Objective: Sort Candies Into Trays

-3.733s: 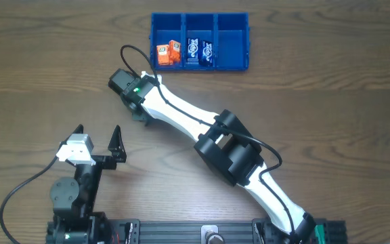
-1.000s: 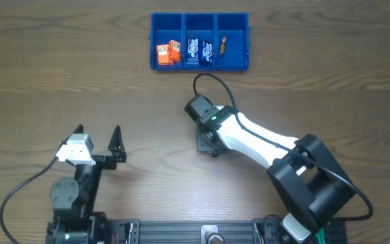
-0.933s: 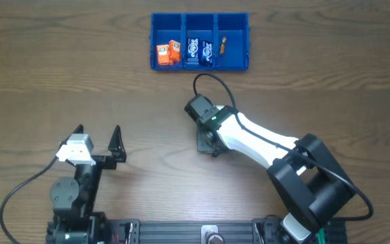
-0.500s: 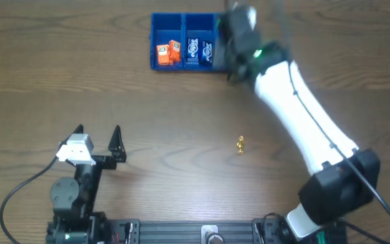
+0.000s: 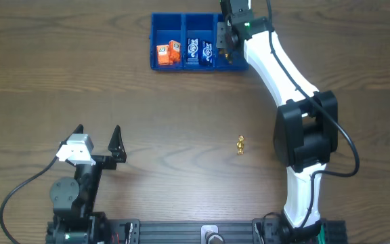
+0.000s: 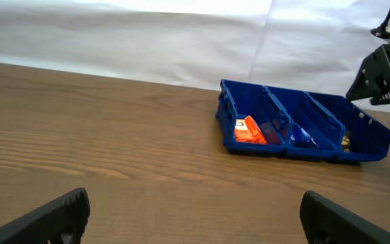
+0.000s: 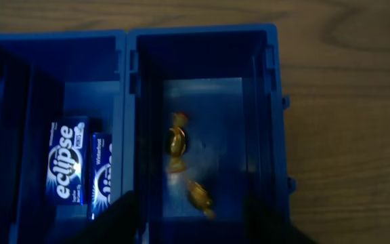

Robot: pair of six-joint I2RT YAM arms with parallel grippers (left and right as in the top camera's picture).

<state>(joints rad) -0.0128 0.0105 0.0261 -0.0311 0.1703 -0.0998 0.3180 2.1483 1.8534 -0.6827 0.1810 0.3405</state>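
— Right gripper (image 5: 224, 42): where is it, and how does it stand?
— Over the right-hand compartment of the blue tray (image 5: 198, 16), fingers about half open with nothing between them. Two gold-wrapped candies (image 7: 177, 142) lie in that compartment, right beneath it.
— Any writing to speak of?
— The blue packs (image 7: 66, 163) in the middle compartment carry bold white lettering. The orange candies (image 5: 168, 52) in the left compartment show a small pale label, too small to read.
— And the surface, the room?
— Brown wood-grain tabletop (image 5: 46, 68), with the tray at the middle of its far edge. Behind that edge stands a plain white backdrop (image 6: 114, 34).
— Anything outside the tray?
— One loose gold candy (image 5: 241, 144) on the bare wood near the tabletop's middle, well apart from both grippers.
— The left gripper (image 5: 98, 132)?
— Near the near-left corner, spread wide and holding nothing.
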